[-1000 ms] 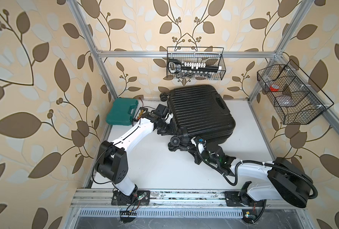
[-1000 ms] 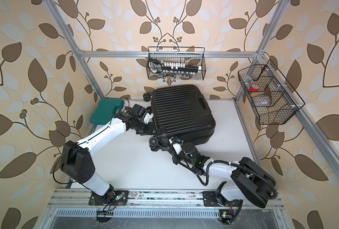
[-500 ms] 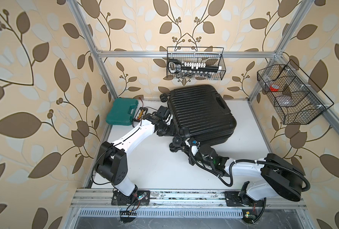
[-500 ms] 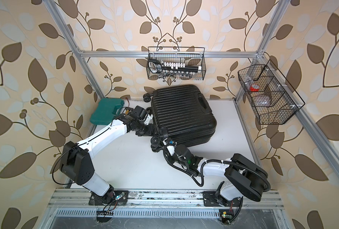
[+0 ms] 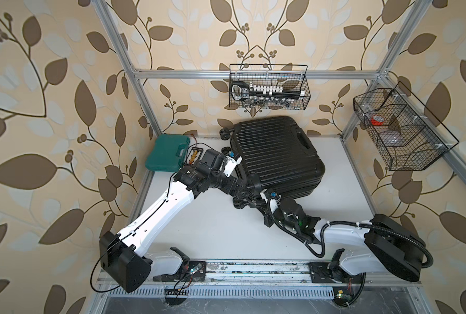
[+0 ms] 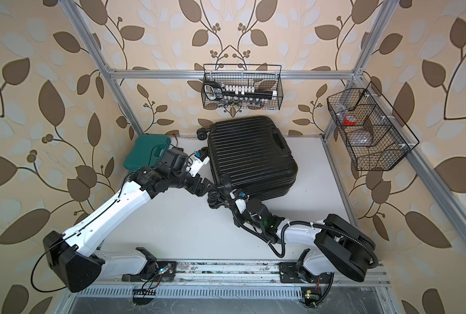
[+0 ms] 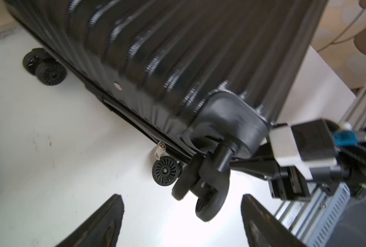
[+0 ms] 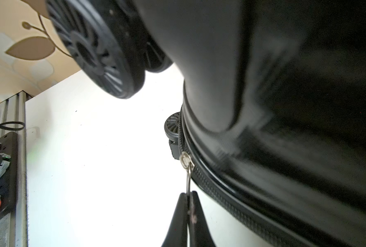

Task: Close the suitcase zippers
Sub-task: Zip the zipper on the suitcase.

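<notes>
suitcase [image 5: 275,155] lies flat on the white table [image 5: 221,231], back centre, below the wall wire basket [image 5: 305,89]. The teal tool case [image 5: 167,155] is just off its left side and the casters face the left arm. zippers [image 8: 209,184]: the track runs round the rim. In the right wrist view the stretch nearest the camera looks meshed, and the silver slider [image 8: 185,159] sits just short of the wheel corner. right gripper [image 8: 188,195] has its jaws pressed together on the pull tab [image 8: 189,177], tab taut and edge-on. left gripper [image 7: 181,195] is spread wide with nothing clamped. The near-corner caster [image 7: 209,203] looms just ahead of the gap; touching or not, can't tell. The left wrist view also shows a second pull [image 7: 159,150] hanging loose on the seam beside the lower wheel [image 7: 166,171]. I read it as the other slider, since nothing grips it. Whether that side's seam is shut: can't tell, too dark. Step in hand, my read: zipping the near-edge slider toward the corner with the right arm, roughly mid-task. Next move needs the pull kept in line with the track through the bend, where it's likely to bind, with fingers clear of the caster. Left is free to brace the shell or take the loose pull. Risk: thin tab slipping out of the pinch.
</notes>
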